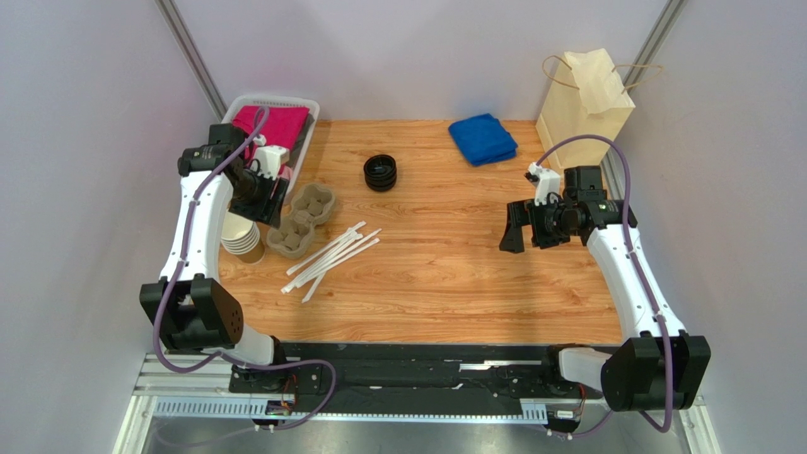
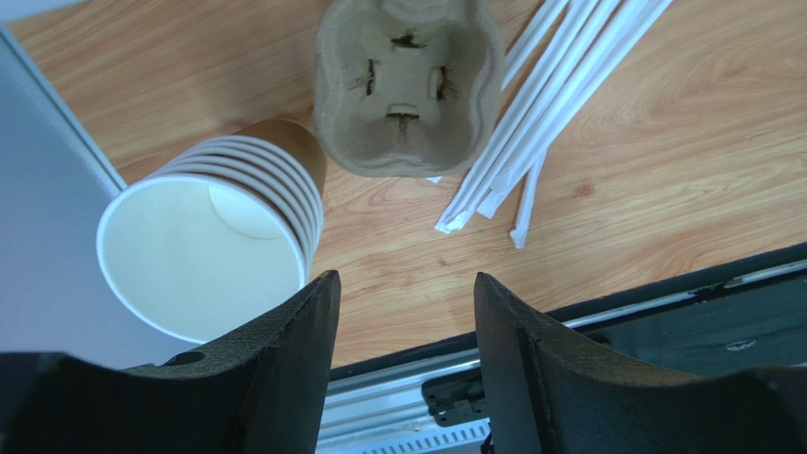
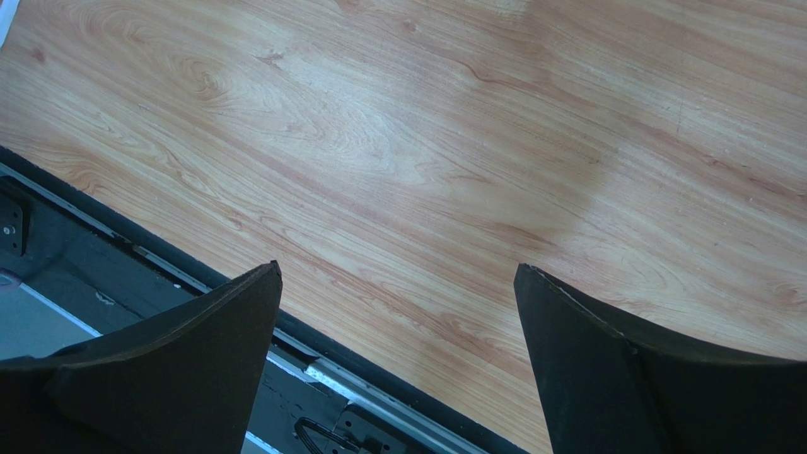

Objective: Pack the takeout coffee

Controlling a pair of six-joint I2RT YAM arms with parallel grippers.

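The takeout coffee, a lidded cup, is not in any view. A stack of lidless kraft paper cups (image 1: pixel 244 236) stands at the table's left edge, white inside (image 2: pixel 204 251). A pile of loose black lids (image 1: pixel 381 172) lies at the back centre. My left gripper (image 1: pixel 268 206) hangs above the cup stack and the pulp carrier; its jaws (image 2: pixel 403 279) stand apart with only bare table between them. My right gripper (image 1: pixel 516 236) hovers over bare wood at the right, open wide (image 3: pixel 398 270) and holding nothing.
A pulp cup carrier (image 1: pixel 303 222) (image 2: pixel 407 85) sits beside the cup stack. White wrapped straws (image 1: pixel 331 255) (image 2: pixel 530 123) lie fanned out to its right. A white basket (image 1: pixel 301 102) with pink cloth, a blue cloth (image 1: pixel 483 138) and a paper bag (image 1: pixel 584 104) line the back.
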